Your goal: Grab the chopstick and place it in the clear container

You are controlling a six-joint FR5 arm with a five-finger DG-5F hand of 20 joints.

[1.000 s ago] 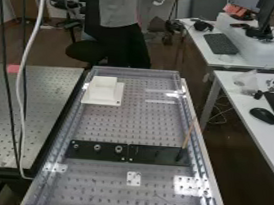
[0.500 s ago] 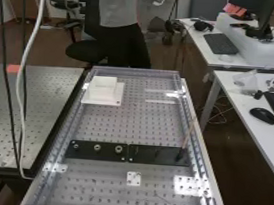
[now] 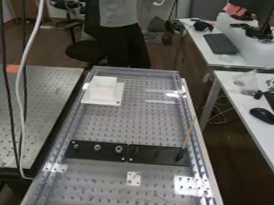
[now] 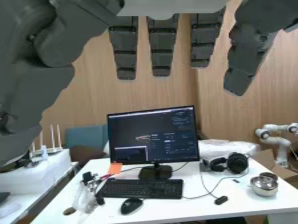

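chopstick: thin, tan, round stick (image 3: 187, 136), long axis steep, top slightly right
plate: flat black rectangle (image 3: 156, 155)
hand: my dark grey hand (image 4: 162, 47), spread wide, fingers straight

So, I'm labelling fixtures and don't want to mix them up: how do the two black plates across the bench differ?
The left black plate bears three round fittings in a row; the right black plate has the slanting chopstick at its right end. The left plate is nearer the view's left rail, the right plate nearer the right. Both are flat, set end to end.
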